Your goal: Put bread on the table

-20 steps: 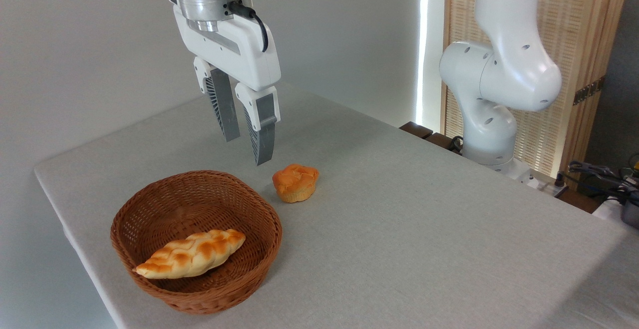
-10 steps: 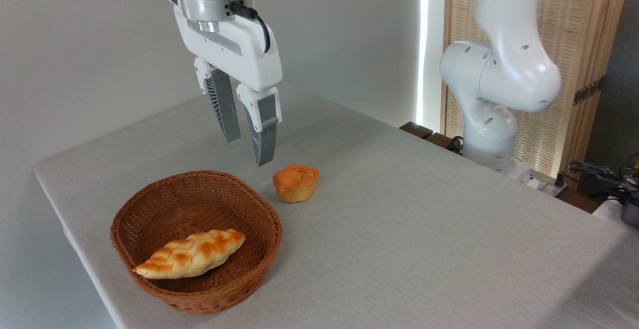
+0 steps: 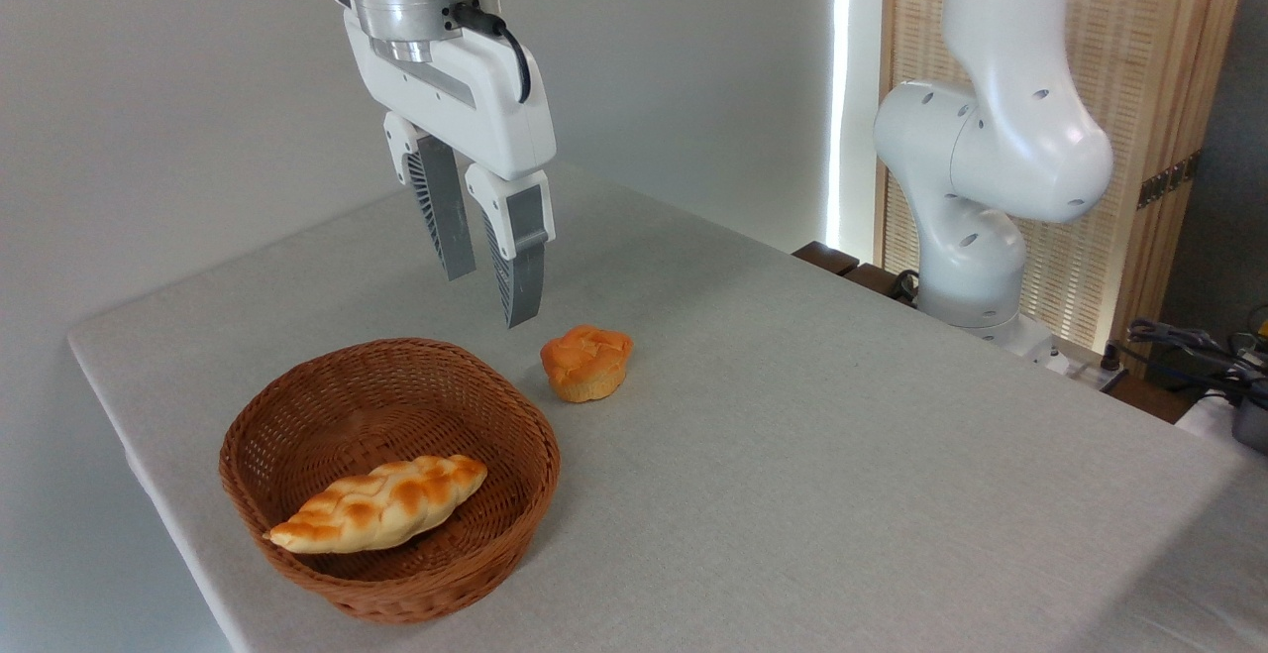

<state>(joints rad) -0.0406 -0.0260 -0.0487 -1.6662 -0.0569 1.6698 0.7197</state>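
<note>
Table [image 3: 842, 455]: grey cloth top, largely bare. Wicker basket [image 3: 297, 435] near the front left edge; a braided loaf [image 3: 381, 502] is held inside it. Bun [image 3: 586, 363] is seen resting on the cloth just right of the basket rim, apart from it, cracked top up. Gripper [image 3: 490, 296] is hung above and left of the bun, fingers parted, nothing held. Placement is judged done; a straight lift is advised so the bun is not nudged or the basket clipped.
</note>
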